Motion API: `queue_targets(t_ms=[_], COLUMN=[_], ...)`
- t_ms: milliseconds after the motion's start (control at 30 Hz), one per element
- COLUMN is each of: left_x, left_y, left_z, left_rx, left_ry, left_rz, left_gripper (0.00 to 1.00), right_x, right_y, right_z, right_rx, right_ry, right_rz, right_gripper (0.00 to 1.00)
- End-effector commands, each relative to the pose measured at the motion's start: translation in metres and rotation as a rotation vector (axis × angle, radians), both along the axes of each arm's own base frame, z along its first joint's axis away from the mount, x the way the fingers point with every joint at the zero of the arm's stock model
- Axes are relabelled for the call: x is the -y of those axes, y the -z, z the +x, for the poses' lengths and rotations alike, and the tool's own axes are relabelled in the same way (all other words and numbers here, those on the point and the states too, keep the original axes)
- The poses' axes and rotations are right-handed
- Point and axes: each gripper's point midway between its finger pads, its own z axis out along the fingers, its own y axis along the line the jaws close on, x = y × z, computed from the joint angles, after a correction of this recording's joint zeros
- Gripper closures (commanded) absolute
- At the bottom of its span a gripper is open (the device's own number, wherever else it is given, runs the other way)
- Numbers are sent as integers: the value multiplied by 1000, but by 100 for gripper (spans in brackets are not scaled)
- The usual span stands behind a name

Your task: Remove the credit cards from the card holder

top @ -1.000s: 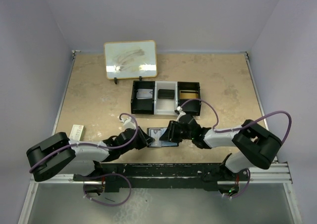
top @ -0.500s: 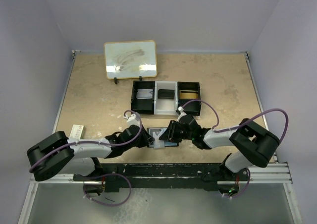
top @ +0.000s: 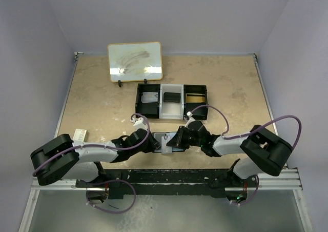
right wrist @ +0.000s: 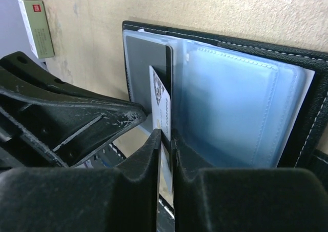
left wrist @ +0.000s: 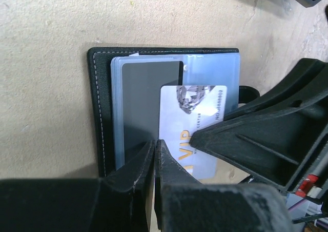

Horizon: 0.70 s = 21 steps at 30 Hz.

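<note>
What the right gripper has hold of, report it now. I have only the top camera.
Observer: The right gripper pinches a white card by its edge. The card is fully out of its sleeve, over the wallet.
Operator: Read me that card.
Observer: The left wrist view shows "VIP" and a diamond picture on its face.
Operator: Say what else is in the wallet, then give me the left gripper.
Observer: A dark grey card sits in the clear sleeve behind the white one. The left gripper is shut at the wallet's near edge, and I cannot tell whether it pinches anything.
</note>
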Motion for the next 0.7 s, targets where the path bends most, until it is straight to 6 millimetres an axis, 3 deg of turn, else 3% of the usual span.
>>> queue_targets(t_ms=[0,400,567,667], left_x=[-22,-5,4,7], left_y=[12,-15,-28,-25], left_z=[-3,3,9,10], left_rx=[1,54,85,84], left_ry=[-15,7,11,18], left_rz=[114,18,-25,-16], left_gripper=[99,88,86,85], right_x=[6,10,12,7], right_y=[-8,-31,-31,-26], right_z=[4,18,27,25], right_rx=[35,94,92,75], right_ry=[27,74,90,56], right_rz=[-12,-6,0,0], right_gripper=[88,93,94,94])
